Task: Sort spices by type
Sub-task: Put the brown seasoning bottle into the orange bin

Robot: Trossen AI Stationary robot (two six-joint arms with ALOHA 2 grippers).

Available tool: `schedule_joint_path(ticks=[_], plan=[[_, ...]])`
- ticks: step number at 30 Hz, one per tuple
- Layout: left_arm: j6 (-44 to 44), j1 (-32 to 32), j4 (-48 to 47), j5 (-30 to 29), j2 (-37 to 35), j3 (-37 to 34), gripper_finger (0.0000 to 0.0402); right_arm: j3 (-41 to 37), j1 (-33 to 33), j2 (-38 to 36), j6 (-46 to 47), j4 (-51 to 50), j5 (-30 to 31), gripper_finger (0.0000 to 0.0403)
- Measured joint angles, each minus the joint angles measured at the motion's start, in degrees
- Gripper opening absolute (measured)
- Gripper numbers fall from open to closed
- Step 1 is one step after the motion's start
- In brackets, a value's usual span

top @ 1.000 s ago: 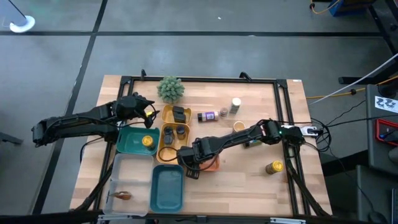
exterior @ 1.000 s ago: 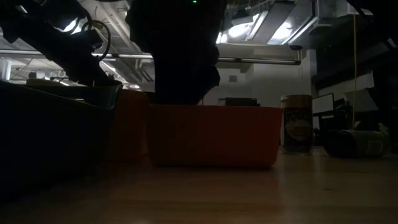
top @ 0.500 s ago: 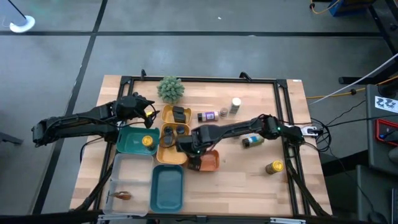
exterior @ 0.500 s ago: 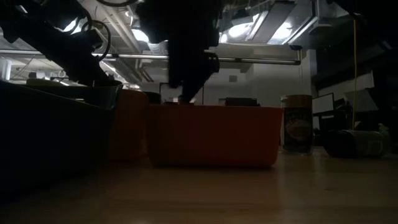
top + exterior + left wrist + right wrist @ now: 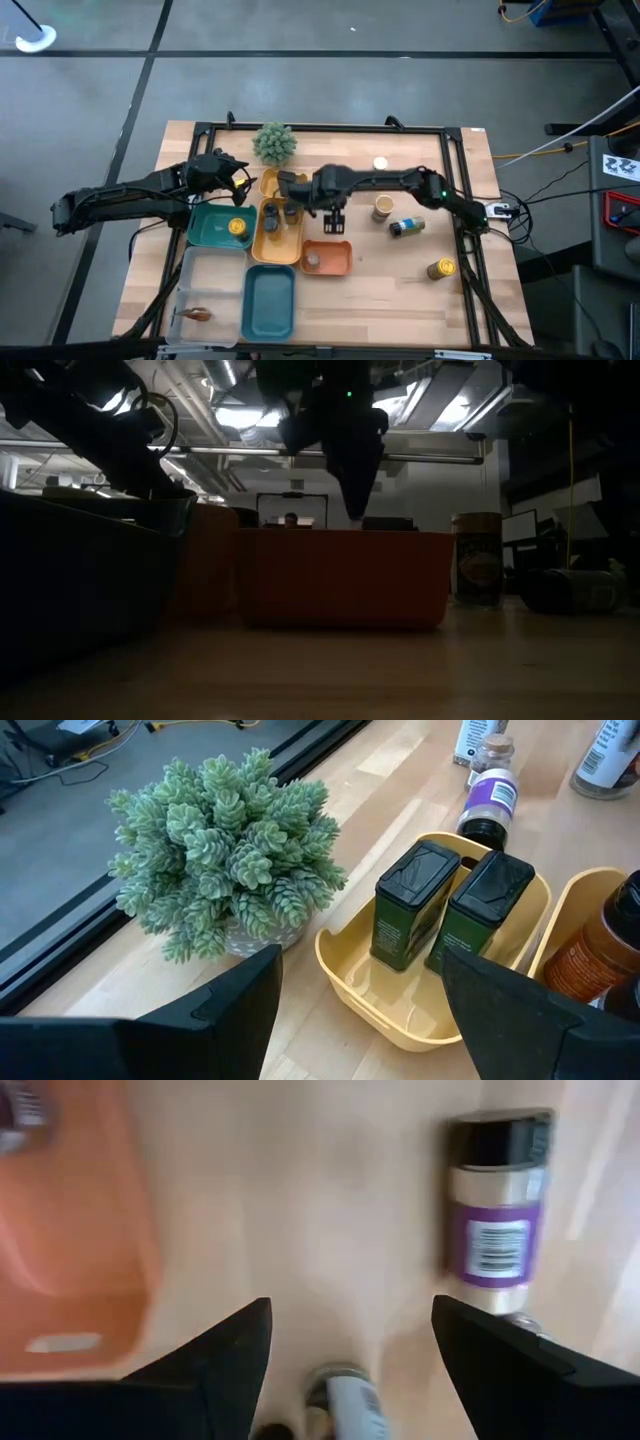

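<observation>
One purple-labelled jar lies beyond the open right gripper.

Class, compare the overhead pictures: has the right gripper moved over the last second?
Yes. The right gripper has moved from the near-left corner of the small orange plastic tray to beyond its far edge, toward the fuzzy green plant.

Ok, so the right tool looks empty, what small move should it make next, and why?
Probably shift the open right tool over the purple-labelled jar lying on the table: it sits to one side of the fingers, not between them. The orange tray holds a jar; the left tool waits by the plant.
</observation>
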Motion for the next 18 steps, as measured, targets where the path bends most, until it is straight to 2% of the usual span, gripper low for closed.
schedule_joint_path(ticks=[9,18], plan=[[0.0,0.0,-0.1,0.0,0.0,0.0,0.0263,0.0,-10.1,-0.7,-8.7,0.1,0.5,0.0276],[0.0,0.0,-0.3,0.0,0.0,0.0,0.0263,-6.1,-17.9,-0.7,-9.2,0.1,-0.9,0.0276]])
